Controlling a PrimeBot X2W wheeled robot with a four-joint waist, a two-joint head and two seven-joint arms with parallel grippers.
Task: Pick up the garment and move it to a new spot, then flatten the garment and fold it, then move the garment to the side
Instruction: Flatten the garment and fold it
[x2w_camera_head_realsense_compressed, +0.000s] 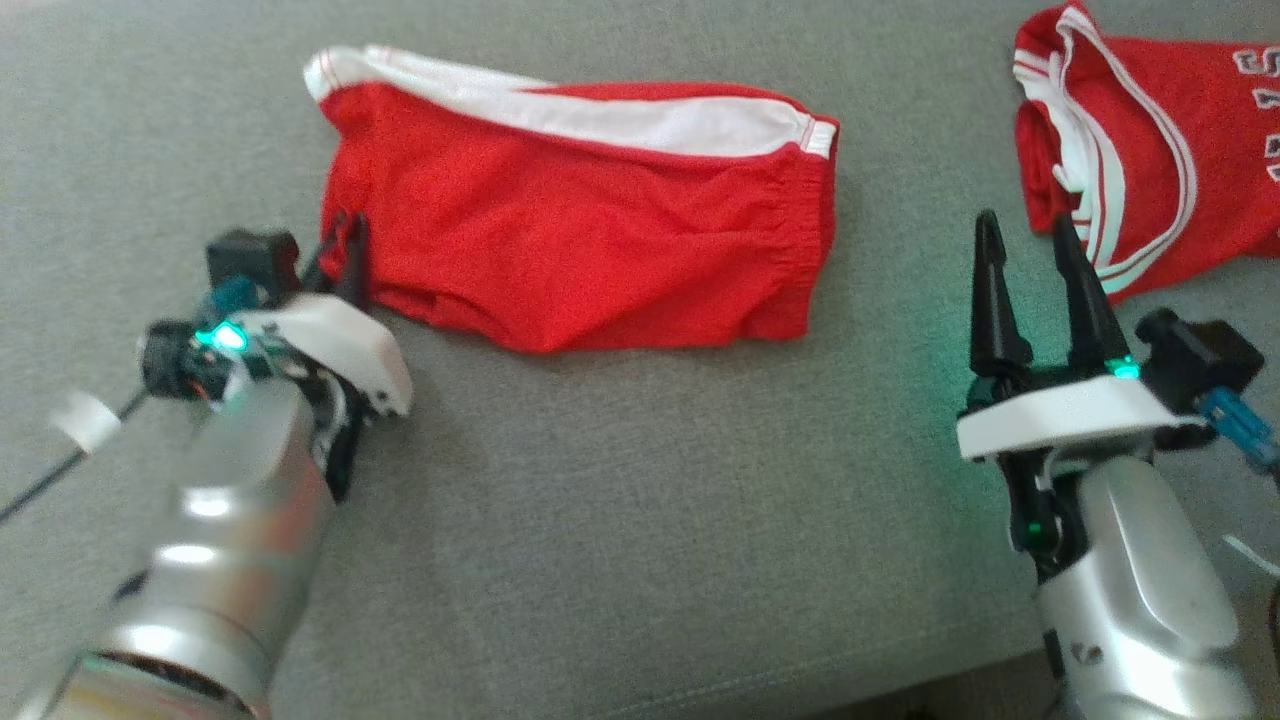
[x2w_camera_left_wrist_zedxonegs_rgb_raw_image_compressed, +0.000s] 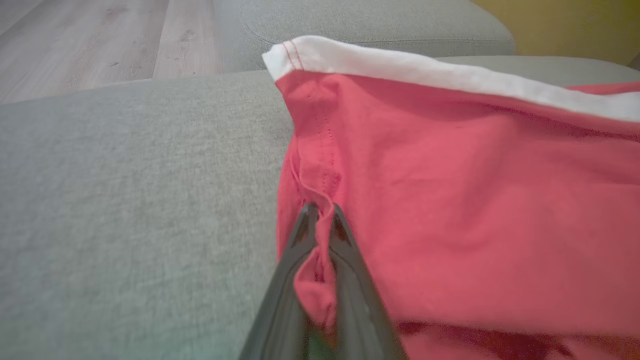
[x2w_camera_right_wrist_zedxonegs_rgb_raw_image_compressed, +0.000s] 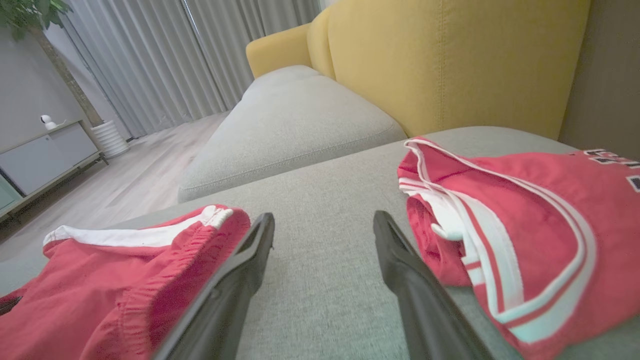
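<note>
The red shorts (x2w_camera_head_realsense_compressed: 570, 220) are lying on the grey cushion (x2w_camera_head_realsense_compressed: 640, 480), well apart from the red jersey (x2w_camera_head_realsense_compressed: 1150, 150). Being light, limp cloth, they are likely sagging and bunching once lifted, so hem corners are offering the best hold. The left gripper (x2w_camera_left_wrist_zedxonegs_rgb_raw_image_compressed: 320, 212) is pinching their hem at the edge farthest from the jersey. The right gripper (x2w_camera_head_realsense_compressed: 1027, 225) is gaping empty near the jersey.

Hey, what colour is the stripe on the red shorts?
White stripe along the shorts, at their far edge; head view shows it best.
</note>
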